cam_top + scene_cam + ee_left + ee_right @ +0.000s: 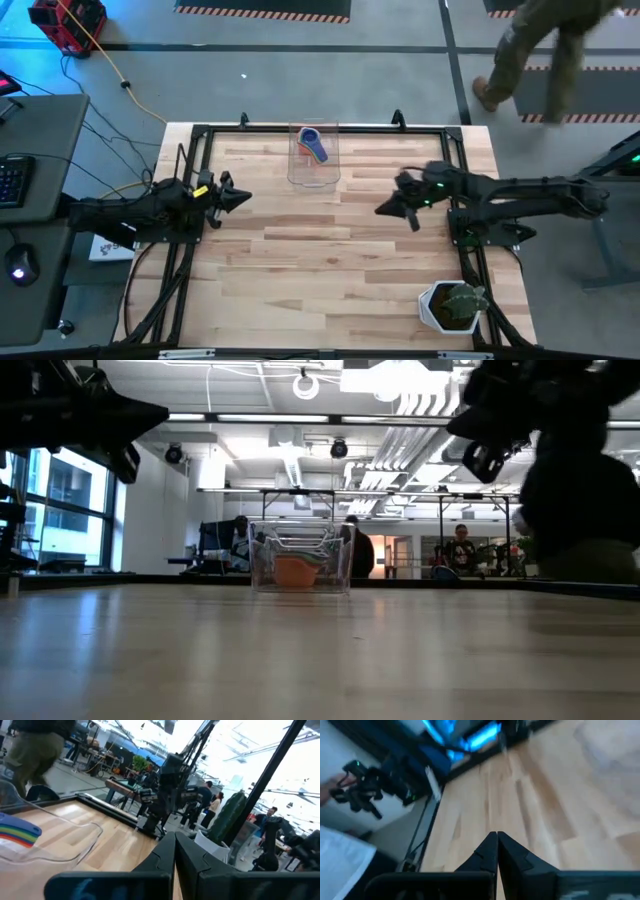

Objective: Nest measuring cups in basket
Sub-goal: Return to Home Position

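Basket (pixel 326 178) at the 12 o'clock edge of the table (pixel 330 285), holding the nested cups (pixel 313 147). Left gripper (pixel 244 198), clenched and empty, at 10 o'clock. Right gripper (pixel 384 209), clenched and empty, at 2 o'clock.

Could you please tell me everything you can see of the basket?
The basket is a clear plastic rectangular bin with rounded corners. It stands upright on the wooden table, midway along the edge farthest from the low camera. It holds the nested cups: blue is uppermost from above, and orange shows through the wall. Nothing else touches it. The left gripper and right gripper are shut, off to either side.
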